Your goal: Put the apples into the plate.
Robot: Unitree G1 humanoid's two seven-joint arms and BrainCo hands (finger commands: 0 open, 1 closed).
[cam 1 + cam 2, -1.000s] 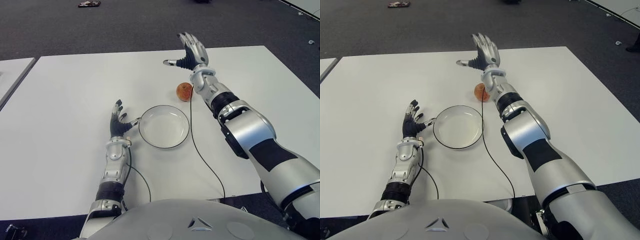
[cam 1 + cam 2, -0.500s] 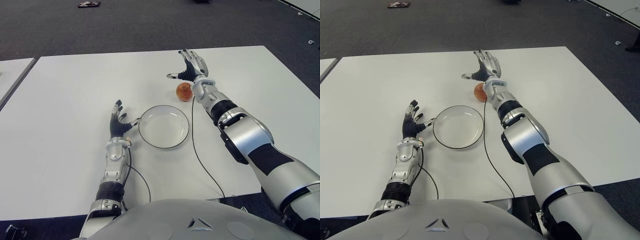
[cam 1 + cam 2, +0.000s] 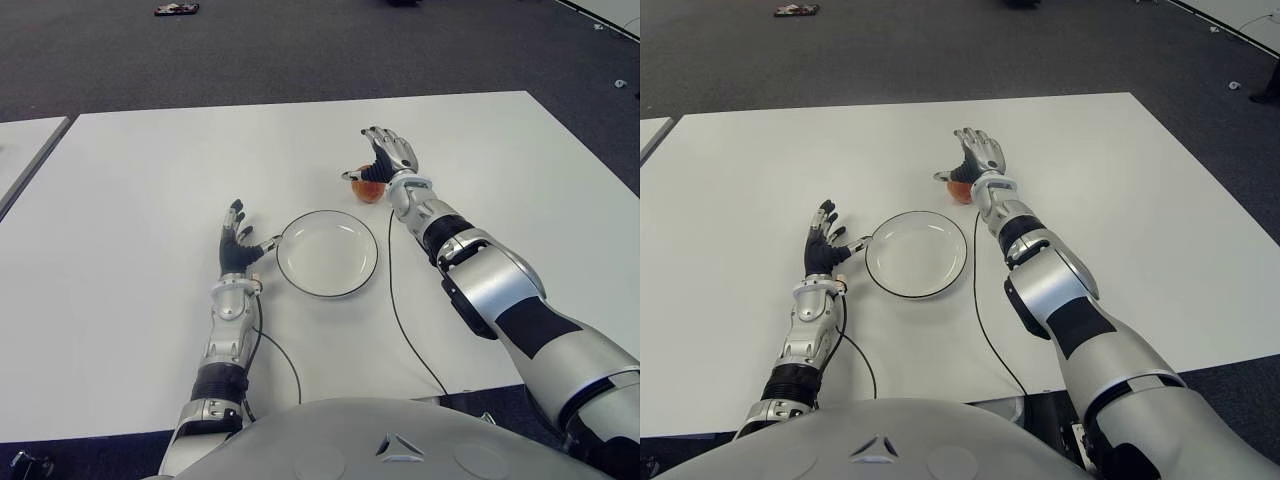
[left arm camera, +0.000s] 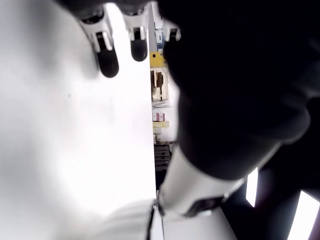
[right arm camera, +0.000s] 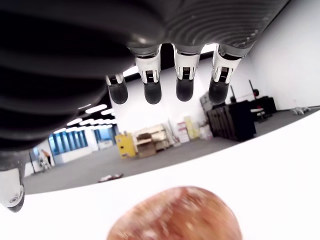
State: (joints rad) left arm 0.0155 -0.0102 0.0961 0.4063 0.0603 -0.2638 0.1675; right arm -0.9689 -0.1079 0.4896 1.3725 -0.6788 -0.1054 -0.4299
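Your left hand (image 3: 238, 250) sits at the plate's nine o'clock, fingers spread, empty. The plate (image 3: 327, 253) is bare. At its one o'clock, your right hand (image 3: 388, 158) hovers over the apple (image 3: 368, 189), fingers open, no grip. Likely firm, smooth, prone to roll: wrap its widest part.

A single red-orange apple (image 3: 369, 188) is seen on the white table (image 3: 130, 180), just beyond the far right edge of the plate (image 3: 327, 252) and outside it. The plate, round and white with a thin dark rim, lies flat and holds nothing. The apple is partly hidden from the head cameras.
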